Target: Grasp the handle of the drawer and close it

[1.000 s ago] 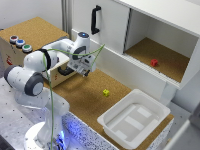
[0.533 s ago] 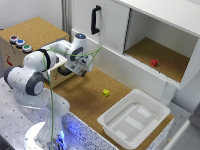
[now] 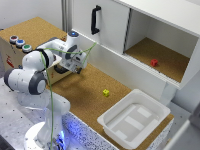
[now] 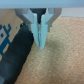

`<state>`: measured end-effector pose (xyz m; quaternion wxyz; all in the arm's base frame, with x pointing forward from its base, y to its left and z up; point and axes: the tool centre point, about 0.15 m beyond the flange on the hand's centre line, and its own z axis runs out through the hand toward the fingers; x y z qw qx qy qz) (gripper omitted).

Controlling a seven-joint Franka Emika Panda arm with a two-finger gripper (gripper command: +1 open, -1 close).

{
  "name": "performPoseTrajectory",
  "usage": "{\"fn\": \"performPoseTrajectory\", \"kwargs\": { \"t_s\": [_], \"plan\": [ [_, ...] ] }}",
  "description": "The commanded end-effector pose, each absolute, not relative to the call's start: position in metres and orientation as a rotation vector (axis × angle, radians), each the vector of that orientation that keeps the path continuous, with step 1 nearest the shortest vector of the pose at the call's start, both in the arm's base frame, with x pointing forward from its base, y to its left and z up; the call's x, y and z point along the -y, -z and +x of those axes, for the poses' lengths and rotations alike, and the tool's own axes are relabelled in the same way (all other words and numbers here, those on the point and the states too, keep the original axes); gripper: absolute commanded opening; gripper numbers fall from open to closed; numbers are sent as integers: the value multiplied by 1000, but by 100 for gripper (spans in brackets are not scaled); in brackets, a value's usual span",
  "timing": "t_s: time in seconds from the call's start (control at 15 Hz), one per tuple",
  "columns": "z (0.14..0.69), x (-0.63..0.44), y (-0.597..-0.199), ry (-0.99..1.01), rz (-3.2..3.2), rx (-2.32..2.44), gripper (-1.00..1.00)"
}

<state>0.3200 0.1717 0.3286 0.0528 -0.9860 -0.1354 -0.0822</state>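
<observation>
We see the wooden drawer (image 3: 55, 62) beneath the cork-topped box (image 3: 30, 32), largely hidden behind the arm; its handle (image 4: 17, 52) reads as a blurred black bar beside our claw (image 4: 41, 44), fingers pressed together over grainy cork bench (image 3: 90, 95).

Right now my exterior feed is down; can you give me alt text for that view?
A white robot arm reaches its hand down over a cork table, beside a tan box with three coloured buttons. A yellow cube lies on the cork, near a white tub. Behind stands a white cabinet, a red cube in its open compartment.
</observation>
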Motion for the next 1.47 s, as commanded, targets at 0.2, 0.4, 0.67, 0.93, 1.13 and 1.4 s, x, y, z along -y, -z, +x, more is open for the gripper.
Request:
{"fn": "performPoseTrajectory", "kwargs": {
  "t_s": [0.2,0.4,0.67,0.93,1.13,1.4],
  "plan": [
    [316,-248,-329,258,-2951,537,-100],
    [314,-270,-331,259,-2920,592,-100],
    [313,-310,-335,267,-2879,696,-100],
    [320,-303,-336,280,-2900,646,-100],
    [328,-275,-337,294,-2951,555,-100],
    [329,-243,-337,291,-2994,463,100]
  ]
}}
